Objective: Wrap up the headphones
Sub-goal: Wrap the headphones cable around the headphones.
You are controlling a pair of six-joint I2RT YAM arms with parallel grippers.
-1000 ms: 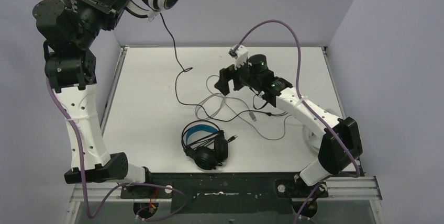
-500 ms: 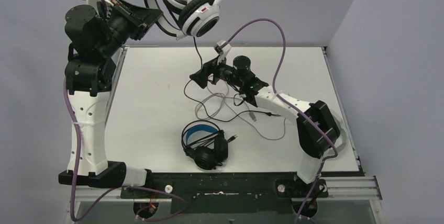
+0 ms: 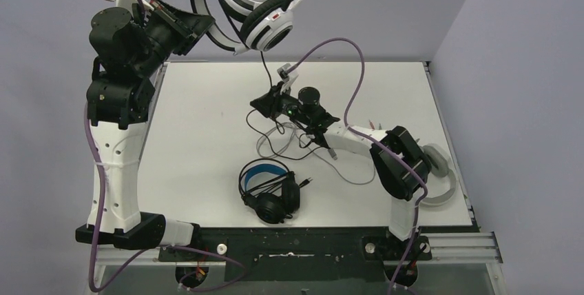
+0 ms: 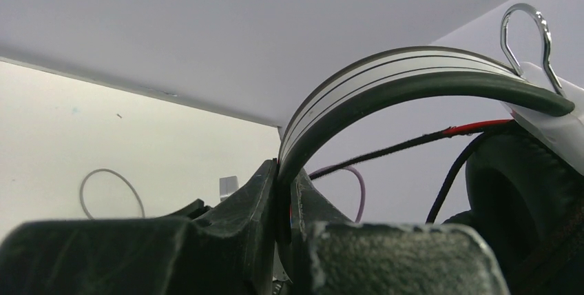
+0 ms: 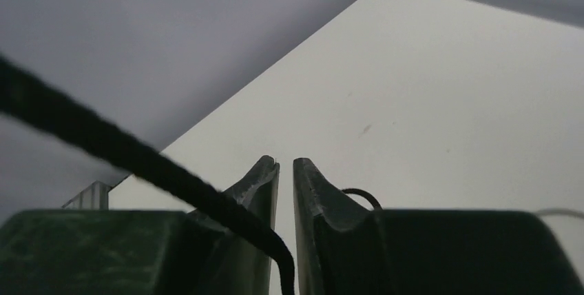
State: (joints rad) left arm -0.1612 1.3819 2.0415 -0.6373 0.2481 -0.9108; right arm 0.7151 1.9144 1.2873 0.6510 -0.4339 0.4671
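Note:
My left gripper (image 3: 198,25) is raised high at the back left, shut on the striped headband (image 4: 386,81) of the white headphones with black ear-cup centres (image 3: 256,4). Their black cable (image 3: 264,67) hangs down to my right gripper (image 3: 266,104) over the table's middle. In the right wrist view the cable (image 5: 138,150) crosses the left finger and drops into the narrow gap of the right gripper (image 5: 286,164), whose jaws are still closing on it. The black headphones with a blue-lined headband (image 3: 268,188) lie near the front. Grey-white headphones (image 3: 441,178) lie at the right, partly behind my right arm.
Loose loops of pale and black cable (image 3: 289,140) lie on the white table (image 3: 193,136) under the right gripper, and a pale cable (image 3: 358,179) trails to the right. Purple walls close the back and both sides.
The left arm swung the white headphones right, over the back of the table. The right gripper moved left to the hanging black cable and went from open to nearly shut around it.

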